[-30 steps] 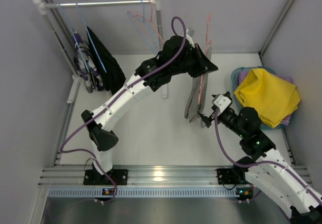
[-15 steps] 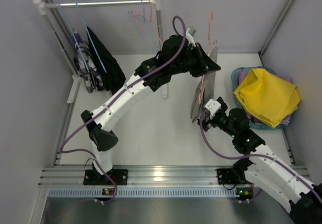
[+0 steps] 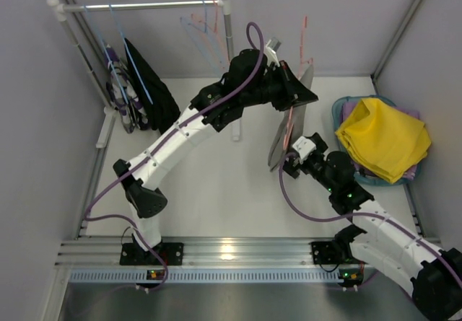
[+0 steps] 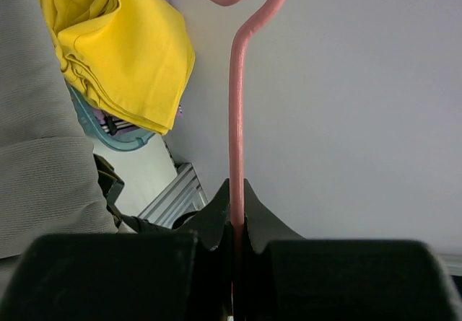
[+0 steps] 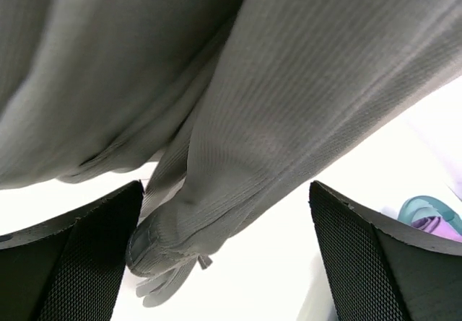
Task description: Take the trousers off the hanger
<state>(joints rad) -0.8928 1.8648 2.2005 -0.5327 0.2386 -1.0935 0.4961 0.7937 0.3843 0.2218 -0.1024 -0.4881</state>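
Observation:
My left gripper [image 3: 296, 94] is shut on the neck of a pink hanger [image 3: 302, 32], which shows as a pink rod [image 4: 236, 119] between the jaws. Grey-beige trousers [image 3: 277, 142] hang from it above the table; they also show in the left wrist view [image 4: 36, 155]. My right gripper [image 3: 288, 161] is open at their lower end. In the right wrist view the hem [image 5: 216, 191] hangs between the spread fingers [image 5: 79, 242]; I cannot tell whether they touch it. Yellow trousers [image 3: 381, 144] lie over lilac ones [image 3: 413, 113] in a teal basket [image 3: 338, 109].
A clothes rack [image 3: 144, 6] stands at the back left with black trousers [image 3: 155, 90] and dark patterned trousers [image 3: 119, 94] on blue hangers. Empty hangers [image 3: 206, 31] hang near its right post [image 3: 229, 61]. Grey walls close in on three sides.
My right gripper has moved left and forward, up to the hanging trousers' lower end. The left gripper has turned the hanger a little, so the trousers swung.

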